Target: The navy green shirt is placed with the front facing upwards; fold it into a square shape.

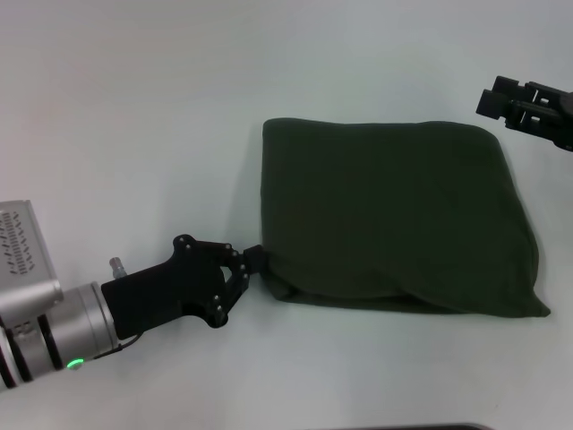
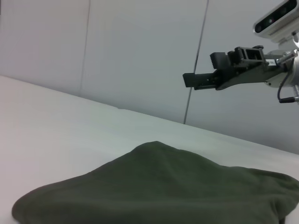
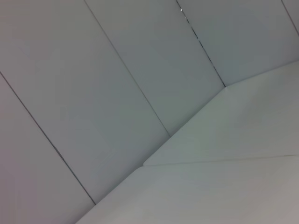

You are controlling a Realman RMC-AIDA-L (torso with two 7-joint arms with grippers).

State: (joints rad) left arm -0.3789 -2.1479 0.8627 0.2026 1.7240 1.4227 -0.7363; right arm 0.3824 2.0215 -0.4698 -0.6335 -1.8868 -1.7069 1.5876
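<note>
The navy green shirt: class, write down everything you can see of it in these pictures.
The navy green shirt is dark olive, soft matte cloth, folded into a thick, roughly square bundle lying flat on the white table. Only plain fabric shows. Its edges are rounded, layers showing along the near edge. The left gripper touches its near-left corner; the right gripper is clear of it.

This looks like a robot test cell or laboratory bench rather than a home or shop. The work surface is a broad, plain white table point(image 1: 134, 116), bare apart from a single folded dark green garment point(image 1: 394, 215) lying just beyond the left gripper's point(image 1: 253, 260) fingertips. Behind the table stand smooth pale wall panels point(image 2: 140, 51) joined by thin vertical seams, without windows, shelves, furniture or decoration. The right wrist view shows the same panelled wall point(image 3: 117, 84) meeting the white tabletop point(image 3: 243, 186). The right gripper point(image 2: 189, 80) hangs in the air against those panels.
</note>
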